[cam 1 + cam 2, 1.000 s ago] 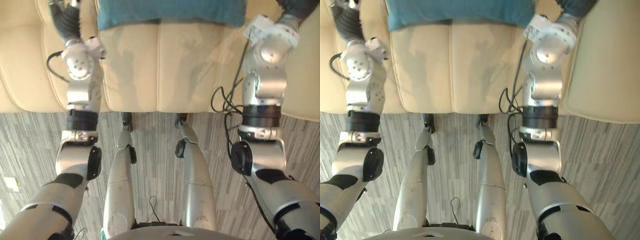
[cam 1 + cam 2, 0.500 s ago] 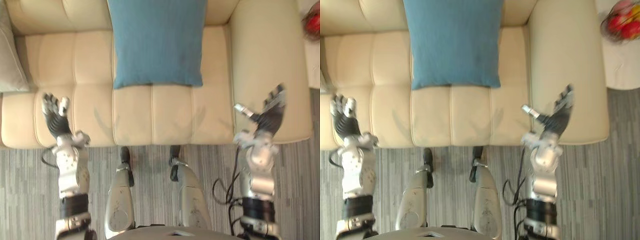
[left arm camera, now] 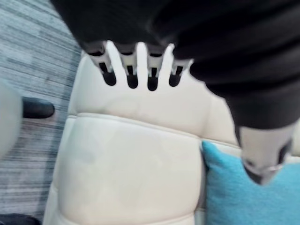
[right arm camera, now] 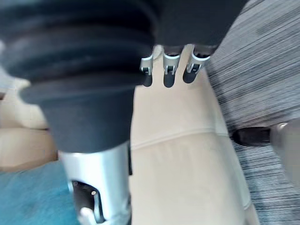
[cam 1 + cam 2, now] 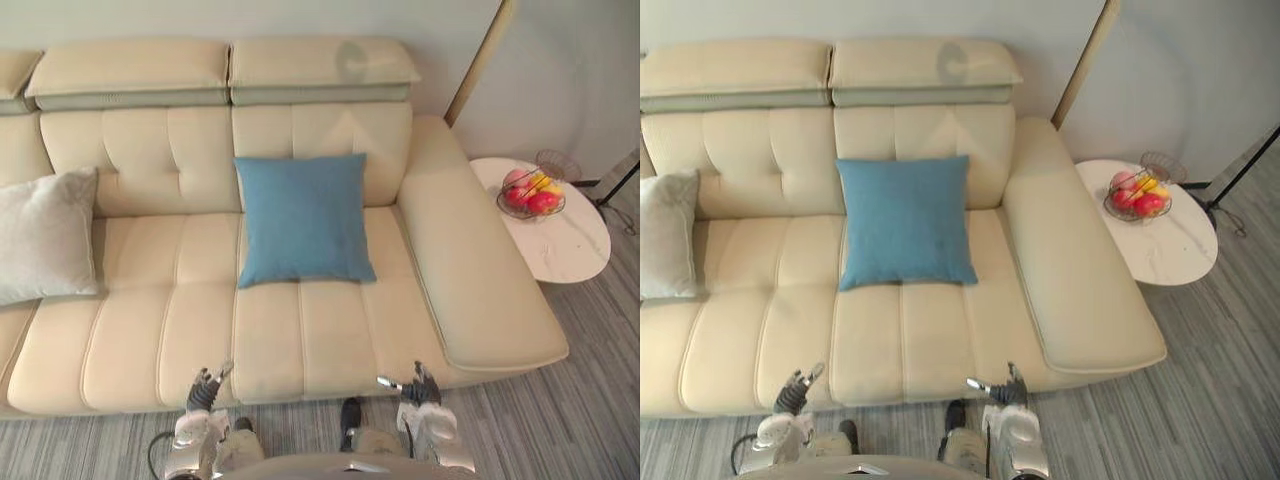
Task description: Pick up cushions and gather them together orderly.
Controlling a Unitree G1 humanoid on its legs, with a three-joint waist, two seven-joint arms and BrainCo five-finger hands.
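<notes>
Blue cushion and grey cushion rest apart on beige sofa

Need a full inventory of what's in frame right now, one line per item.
blue cushion: one, blue, mid-sofa, leaning on the backrest
grey cushion: one, pale grey, on the sofa's left end
sofa: one, cream, across the view
side table: one, white, round, right of the sofa's armrest
fruit bowl: one, wire, red and yellow fruit inside, on the side table
pole: one, tan, slanted, behind the armrest
floor: grey, striped, in front of the sofa
left robot hand: one, open, by the seat's front edge
right robot hand: one, open, by the seat's front edge
</notes>
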